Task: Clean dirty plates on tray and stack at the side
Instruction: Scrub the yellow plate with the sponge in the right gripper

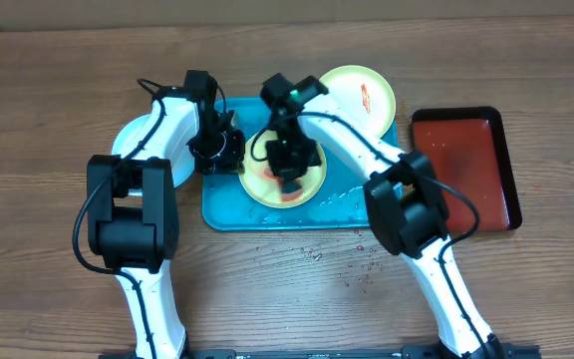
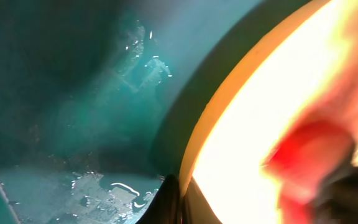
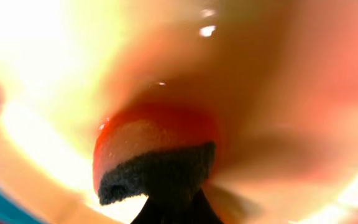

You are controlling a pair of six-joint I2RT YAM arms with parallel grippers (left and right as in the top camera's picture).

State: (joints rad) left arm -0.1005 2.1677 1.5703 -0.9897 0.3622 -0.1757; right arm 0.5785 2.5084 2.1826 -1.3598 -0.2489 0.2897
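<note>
**Yellow-green round plastic plate (image 1: 259, 181) under the sponge at mid-tray**

The plate lies flat in the middle of the large turquoise rectangular plastic tray (image 1: 232, 211), with a red smear at its centre. Its left rim comes close to the tray's left wall. A strip of bare, wet tray floor shows in front of it and to its right.

The right gripper (image 1: 292, 170) stands directly over the plate. It is clenched on a sponge (image 3: 154, 155) with a pale, sauce-reddened body and a black scouring layer, and the sponge is pressed to the plate's surface.

The left gripper (image 1: 225, 150) is down at the plate's left edge. In the left wrist view one dark fingertip (image 2: 169, 202) sits right at the bright rim. Whether this claw pinches the rim or merely stands beside it cannot be told.

A second yellow-green plate (image 1: 352, 90), also smeared red, sits at the tray's far right corner and overlaps the rim there. A pale blue-white plate (image 1: 126, 140) lies on the wooden table (image 1: 48, 100) just left of the tray, partly under the left arm.

A smaller dark red tray with a black rim (image 1: 476, 150) lies to the right, near the blue tray but apart from it. The table in front is open, with water droplets (image 1: 357, 264) scattered on it.
</note>
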